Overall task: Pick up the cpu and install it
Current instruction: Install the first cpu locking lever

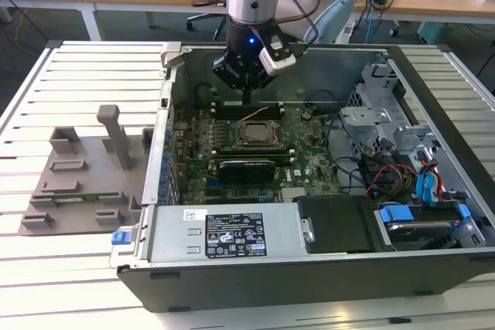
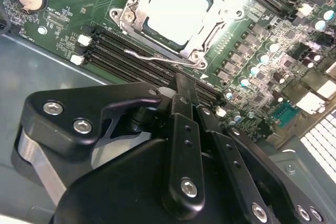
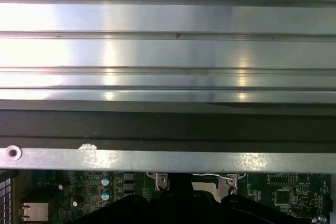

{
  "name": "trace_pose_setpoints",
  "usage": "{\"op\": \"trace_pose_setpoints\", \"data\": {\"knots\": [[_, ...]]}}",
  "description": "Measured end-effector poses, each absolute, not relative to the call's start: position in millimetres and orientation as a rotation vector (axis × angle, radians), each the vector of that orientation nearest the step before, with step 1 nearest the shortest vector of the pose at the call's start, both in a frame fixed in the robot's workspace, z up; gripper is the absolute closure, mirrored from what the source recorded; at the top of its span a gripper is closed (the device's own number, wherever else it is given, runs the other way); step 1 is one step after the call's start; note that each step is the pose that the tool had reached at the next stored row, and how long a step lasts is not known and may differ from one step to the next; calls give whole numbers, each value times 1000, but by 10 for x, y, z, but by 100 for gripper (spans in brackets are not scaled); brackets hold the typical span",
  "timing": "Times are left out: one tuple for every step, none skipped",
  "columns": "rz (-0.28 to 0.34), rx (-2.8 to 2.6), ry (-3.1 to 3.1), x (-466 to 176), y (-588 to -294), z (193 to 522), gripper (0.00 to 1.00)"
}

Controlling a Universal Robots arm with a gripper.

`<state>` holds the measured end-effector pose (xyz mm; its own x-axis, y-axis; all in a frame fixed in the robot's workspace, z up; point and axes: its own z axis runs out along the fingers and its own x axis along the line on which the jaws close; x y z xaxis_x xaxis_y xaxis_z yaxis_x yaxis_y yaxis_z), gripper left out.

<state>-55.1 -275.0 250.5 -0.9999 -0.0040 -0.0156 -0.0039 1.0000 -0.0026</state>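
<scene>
In the exterior view, the gripper [image 1: 246, 98] hangs in the upper middle of the frame, inside the open computer case [image 1: 433, 268], just above the motherboard [image 1: 309, 156] and near the socket [image 1: 254, 135] at centre. In the second wrist view the cpu [image 2: 176, 10] lies flat in the socket frame [image 2: 207, 38] at the top centre, its pale metal top bare, with the memory slots [image 2: 131, 56] between it and the gripper's dark fingers [image 2: 185, 95]. These appear pressed together with nothing between them, apart from the cpu.
</scene>
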Motion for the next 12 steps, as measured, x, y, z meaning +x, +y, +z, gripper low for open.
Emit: {"op": "trace_pose_setpoints", "data": {"knots": [[8,-6,3126,-551,-2752,2498,89],[20,-6,3126,-551,-2753,2493,89],[42,-6,3125,-551,-2756,2487,89],[70,-6,3125,-550,-2760,2480,89],[83,-6,3124,-551,-2762,2476,89],[96,-6,3124,-550,-2764,2471,89],[108,-5,3124,-550,-2766,2462,89],[117,-5,3123,-550,-2766,2447,89],[120,-5,3123,-550,-2769,2429,89],[119,-5,3124,-551,-2778,2422,89],[120,-5,3123,-551,-2790,2416,89],[120,-5,3123,-551,-2806,2411,89]]}}
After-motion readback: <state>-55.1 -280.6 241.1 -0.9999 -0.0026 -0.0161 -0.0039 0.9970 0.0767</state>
